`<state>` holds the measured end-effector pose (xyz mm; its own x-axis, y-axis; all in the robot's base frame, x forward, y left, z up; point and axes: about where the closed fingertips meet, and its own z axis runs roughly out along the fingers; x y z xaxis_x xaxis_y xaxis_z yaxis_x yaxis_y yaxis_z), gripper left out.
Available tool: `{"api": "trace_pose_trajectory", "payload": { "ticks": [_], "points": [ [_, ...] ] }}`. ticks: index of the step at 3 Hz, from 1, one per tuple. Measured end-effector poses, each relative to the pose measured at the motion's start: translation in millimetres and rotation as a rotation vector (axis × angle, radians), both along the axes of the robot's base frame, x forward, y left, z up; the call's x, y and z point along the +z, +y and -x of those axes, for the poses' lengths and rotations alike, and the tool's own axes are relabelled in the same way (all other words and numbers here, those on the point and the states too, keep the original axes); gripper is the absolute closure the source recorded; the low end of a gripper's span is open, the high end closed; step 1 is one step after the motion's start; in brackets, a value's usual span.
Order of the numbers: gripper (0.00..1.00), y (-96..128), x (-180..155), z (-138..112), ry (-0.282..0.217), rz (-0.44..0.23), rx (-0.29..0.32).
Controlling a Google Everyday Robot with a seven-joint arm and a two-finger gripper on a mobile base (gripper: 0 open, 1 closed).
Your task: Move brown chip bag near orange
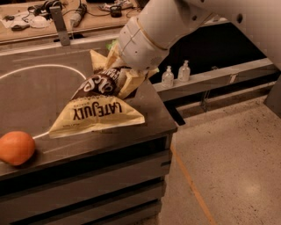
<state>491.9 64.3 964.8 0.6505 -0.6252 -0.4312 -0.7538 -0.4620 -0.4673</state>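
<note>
The brown chip bag (99, 105), dark brown in the middle with pale yellow ends and "LATE JULY" printed on it, hangs tilted over the right part of the dark counter (39, 92). My gripper (125, 79) is shut on the bag's upper end and holds it lifted, with the lower end close to the countertop. The orange (16, 147) sits on the counter at the far left near the front edge, well left of the bag. The light green bag is almost wholly hidden behind my arm.
A white circle line (48, 67) is drawn on the countertop. Two small clear bottles (175, 74) stand on a lower shelf to the right. A cluttered table (66, 13) with cables lies behind. The counter's right edge drops to a speckled floor (228, 167).
</note>
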Motion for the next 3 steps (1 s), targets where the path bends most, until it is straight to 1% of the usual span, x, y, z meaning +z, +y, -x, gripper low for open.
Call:
{"api": "trace_pose_trajectory", "payload": {
  "ticks": [1,2,3],
  "points": [
    [1.00,31,-7,6,-0.110,-0.017,0.028],
    [1.00,51,-9,9,-0.132,-0.060,0.079],
    [1.00,70,-16,19,-0.155,-0.066,0.133]
  ]
}}
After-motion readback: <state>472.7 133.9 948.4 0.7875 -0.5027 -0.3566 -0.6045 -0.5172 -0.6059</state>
